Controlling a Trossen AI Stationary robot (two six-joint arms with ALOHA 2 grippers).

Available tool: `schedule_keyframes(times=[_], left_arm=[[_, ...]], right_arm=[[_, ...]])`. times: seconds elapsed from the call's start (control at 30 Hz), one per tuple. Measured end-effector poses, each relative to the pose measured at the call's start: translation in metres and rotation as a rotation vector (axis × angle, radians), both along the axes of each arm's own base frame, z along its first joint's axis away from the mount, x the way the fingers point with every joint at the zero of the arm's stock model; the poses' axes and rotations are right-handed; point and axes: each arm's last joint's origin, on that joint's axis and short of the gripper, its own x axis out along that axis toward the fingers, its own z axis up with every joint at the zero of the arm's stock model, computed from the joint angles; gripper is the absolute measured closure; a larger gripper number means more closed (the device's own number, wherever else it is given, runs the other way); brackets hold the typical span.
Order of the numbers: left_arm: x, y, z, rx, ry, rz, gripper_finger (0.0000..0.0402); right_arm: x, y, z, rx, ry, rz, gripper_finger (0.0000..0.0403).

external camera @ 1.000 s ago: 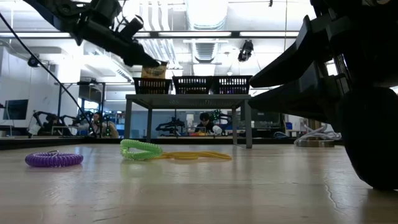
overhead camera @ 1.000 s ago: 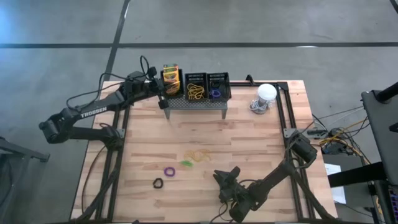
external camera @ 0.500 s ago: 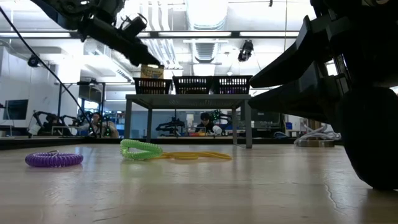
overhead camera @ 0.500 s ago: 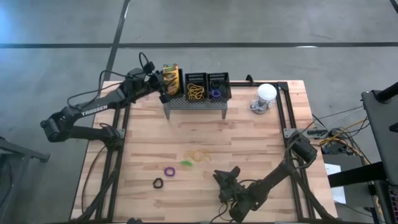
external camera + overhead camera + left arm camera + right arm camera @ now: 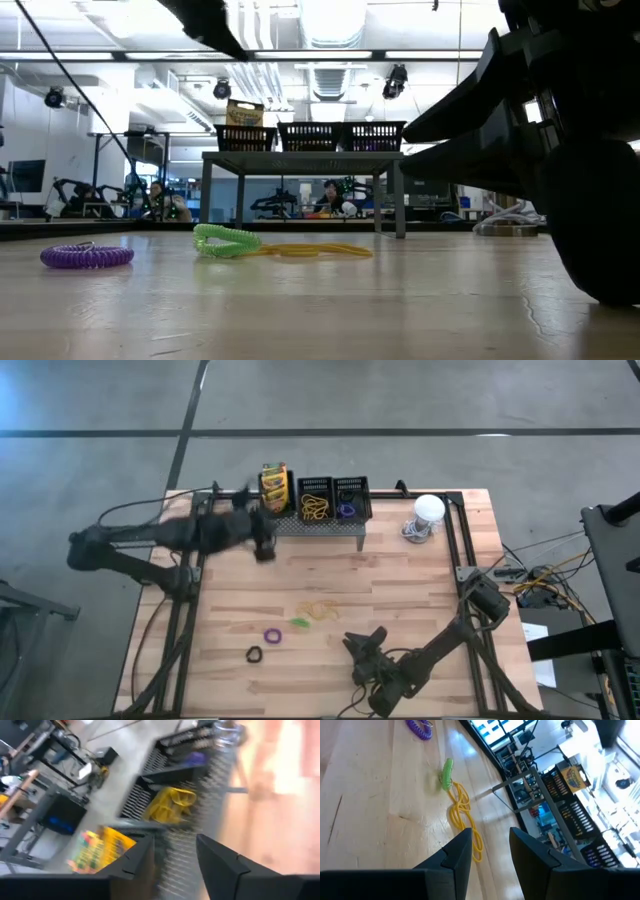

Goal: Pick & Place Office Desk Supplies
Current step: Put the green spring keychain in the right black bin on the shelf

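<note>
A yellow-and-green crayon box point(image 5: 274, 486) stands upright in the leftmost black mesh bin point(image 5: 247, 137), and its top sticks out above the rim point(image 5: 245, 111). The middle bin point(image 5: 314, 500) holds yellow loops; the right bin point(image 5: 350, 498) holds a purple one. Yellow point(image 5: 322, 610), green point(image 5: 299, 623), purple point(image 5: 272, 635) and black point(image 5: 254, 654) loops lie on the table. My left gripper point(image 5: 262, 546) point(image 5: 175, 840) is open in the air, on the near side of the bins, with nothing between its fingers. My right gripper point(image 5: 360, 650) point(image 5: 491, 831) is open low over the table's near part, pointing at the loops.
The bins sit on a grey perforated stand point(image 5: 316, 526) at the table's far edge. A white ball-like object with a cable point(image 5: 427, 510) is at the far right. Bare wood lies between the stand and the loops.
My left gripper has let go of the crayon box, which stays upright in the leftmost bin. It has swung back from the bin toward the table's near edge and risen, leaving the top of the low view.
</note>
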Motion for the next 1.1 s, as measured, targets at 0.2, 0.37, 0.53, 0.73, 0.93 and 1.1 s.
schedule_keyframes(times=[0.2,0.37,0.53,0.73,0.93,1.1], left_arm=[[-0.013,-0.086,-0.060,-0.139,-0.012,-0.157,0.0281],[-0.042,-0.140,-0.127,-0.258,-0.156,-0.373,0.0282],[-0.074,-0.154,-0.175,-0.360,-0.353,-0.519,0.0282],[-0.091,-0.141,-0.200,-0.414,-0.437,-0.534,0.0282],[-0.092,-0.139,-0.202,-0.407,-0.437,-0.524,0.0282],[-0.092,-0.139,-0.201,-0.403,-0.448,-0.513,0.0282]], right_arm=[[0.012,-0.013,0.000,0.192,0.007,-0.003,0.0275],[0.045,-0.048,0.010,0.517,0.088,0.032,0.0268],[0.083,-0.092,0.027,0.817,0.073,0.160,0.0236],[0.102,-0.130,0.028,0.891,0.033,0.144,0.0191],[0.107,-0.133,0.027,0.920,0.052,0.206,0.0192],[0.116,-0.128,0.014,0.883,0.074,0.202,0.0213]])
